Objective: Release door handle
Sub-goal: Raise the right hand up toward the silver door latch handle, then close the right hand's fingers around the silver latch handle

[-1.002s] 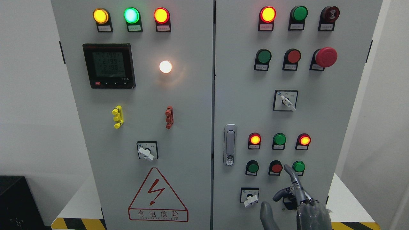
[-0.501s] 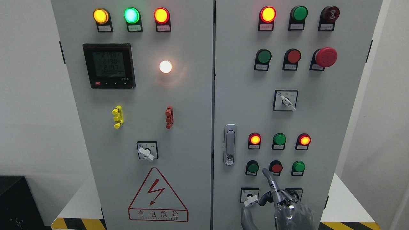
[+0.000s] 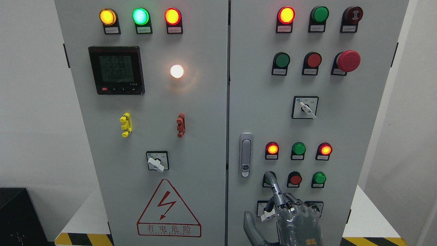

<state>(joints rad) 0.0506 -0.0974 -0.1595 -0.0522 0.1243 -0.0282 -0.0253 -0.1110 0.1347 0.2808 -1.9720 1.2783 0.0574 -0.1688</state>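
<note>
The silver door handle (image 3: pixel 245 155) sits flush and upright at the left edge of the cabinet's right door (image 3: pixel 341 130). My right hand (image 3: pixel 259 196) rises from the bottom edge, below and to the right of the handle, not touching it. Its index finger (image 3: pixel 273 186) points up, with the tip over the lower-left green button (image 3: pixel 265 181). The thumb (image 3: pixel 251 225) is spread to the left and the other fingers are curled; the hand holds nothing. It partly covers the lower selector switch (image 3: pixel 264 210). The left hand is out of view.
Both grey cabinet doors are closed, with the seam (image 3: pixel 227 102) between them. The right door carries lit red lamps, green and red buttons, a red emergency stop (image 3: pixel 348 60) and a selector switch (image 3: pixel 305 107). The left door has a meter (image 3: pixel 116 70) and a warning triangle (image 3: pixel 167 208).
My right hand has moved left along the bottom of the right door, from under the right-hand green button to under the left-hand one, nearer the handle. The doors have not moved.
</note>
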